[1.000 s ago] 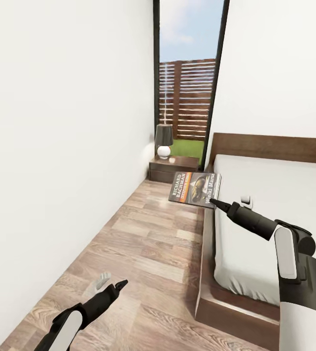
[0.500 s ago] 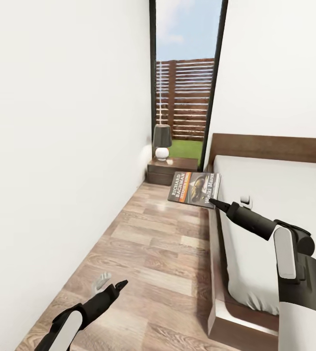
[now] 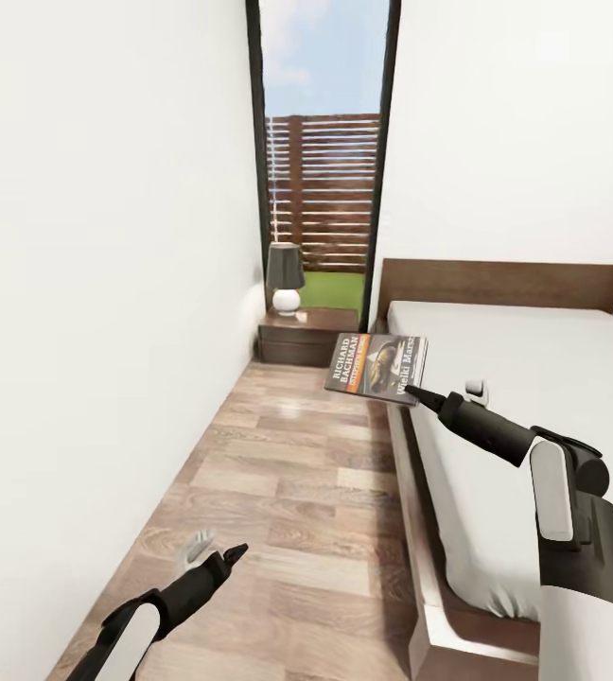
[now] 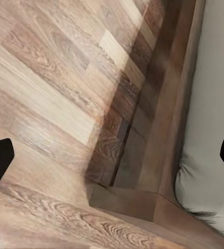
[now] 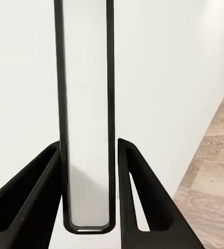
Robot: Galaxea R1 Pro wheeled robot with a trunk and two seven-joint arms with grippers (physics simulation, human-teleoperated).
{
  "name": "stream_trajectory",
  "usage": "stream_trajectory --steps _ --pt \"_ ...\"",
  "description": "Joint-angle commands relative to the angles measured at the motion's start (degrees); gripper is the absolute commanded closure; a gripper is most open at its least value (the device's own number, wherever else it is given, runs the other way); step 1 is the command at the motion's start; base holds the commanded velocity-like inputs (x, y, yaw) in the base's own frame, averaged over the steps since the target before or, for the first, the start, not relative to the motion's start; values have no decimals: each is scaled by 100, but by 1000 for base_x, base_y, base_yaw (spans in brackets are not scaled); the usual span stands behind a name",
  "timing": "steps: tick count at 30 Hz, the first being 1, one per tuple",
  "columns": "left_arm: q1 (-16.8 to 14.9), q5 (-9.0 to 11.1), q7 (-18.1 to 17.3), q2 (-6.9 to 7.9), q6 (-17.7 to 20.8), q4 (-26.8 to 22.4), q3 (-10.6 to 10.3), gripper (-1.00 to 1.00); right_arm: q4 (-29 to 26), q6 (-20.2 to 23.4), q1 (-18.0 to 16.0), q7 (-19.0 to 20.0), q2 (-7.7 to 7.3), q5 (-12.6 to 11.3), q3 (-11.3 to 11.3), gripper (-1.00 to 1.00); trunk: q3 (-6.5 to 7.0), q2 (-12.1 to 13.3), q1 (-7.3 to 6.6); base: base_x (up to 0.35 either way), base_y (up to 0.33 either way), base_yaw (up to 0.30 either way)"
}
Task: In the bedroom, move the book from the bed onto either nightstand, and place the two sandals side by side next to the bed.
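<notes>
Right claw point(image 3: 411, 391) clamped on the paperback book point(image 3: 376, 367), held tilted in the air over the bed's point(image 3: 534, 378) near edge, short of the nightstand point(image 3: 306, 336) with its lamp point(image 3: 286, 276). Left claw point(image 3: 219, 556) spread open, low above the wood floor point(image 3: 288, 492)
</notes>
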Motion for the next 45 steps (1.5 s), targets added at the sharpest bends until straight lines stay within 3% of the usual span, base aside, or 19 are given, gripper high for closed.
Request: stream_trajectory --steps 1,21,45 --pt "-2 26 -3 5 15 -2 -6 -100 -2 35 -7 45 3 -14 -8 100 -5 -2 2 272 164 -261" --pt "-10 22 -3 16 21 23 -6 -100 -1 35 -7 46 0 -20 -8 100 -5 -2 2 266 208 -244" --pt "-11 -9 -3 14 -12 27 -13 -100 46 35 -7 47 0 -29 -1 100 -5 -2 2 243 213 -21"
